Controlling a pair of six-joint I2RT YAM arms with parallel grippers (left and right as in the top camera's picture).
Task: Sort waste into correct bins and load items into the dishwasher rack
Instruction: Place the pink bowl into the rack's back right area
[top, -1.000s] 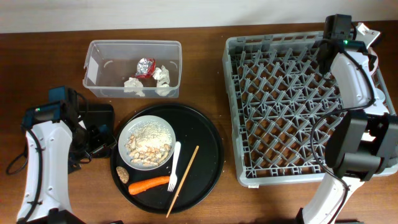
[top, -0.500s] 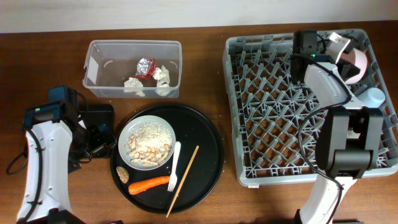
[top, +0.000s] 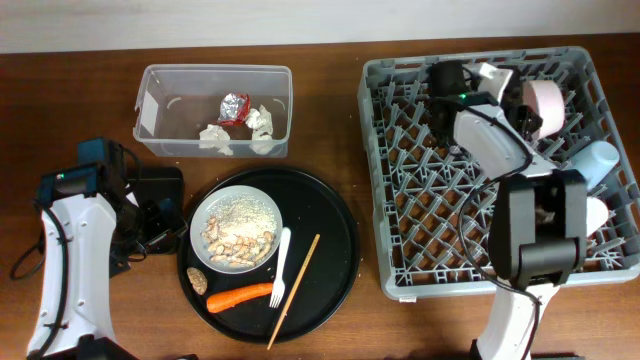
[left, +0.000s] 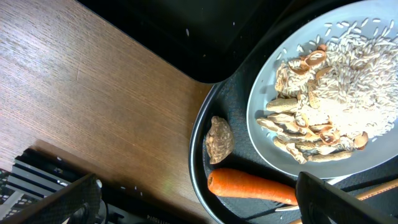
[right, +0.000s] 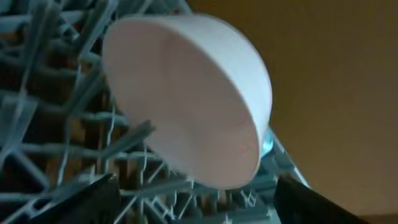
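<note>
Wooden table (top: 70, 120) from above: the carrot (top: 240, 296) lies lengthwise left to right on the round black tray (top: 335, 235) at lower centre, just down-right of the wide-open left gripper (top: 162, 228), while the right gripper (right: 199, 199), also open, faces the pink bowl (top: 547, 105) in the rack (top: 400, 272), upper right.

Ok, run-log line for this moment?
left gripper open beside round black tray | right gripper open at pale pink bowl in grey plastic rack | white round plate not yet loaded
</note>
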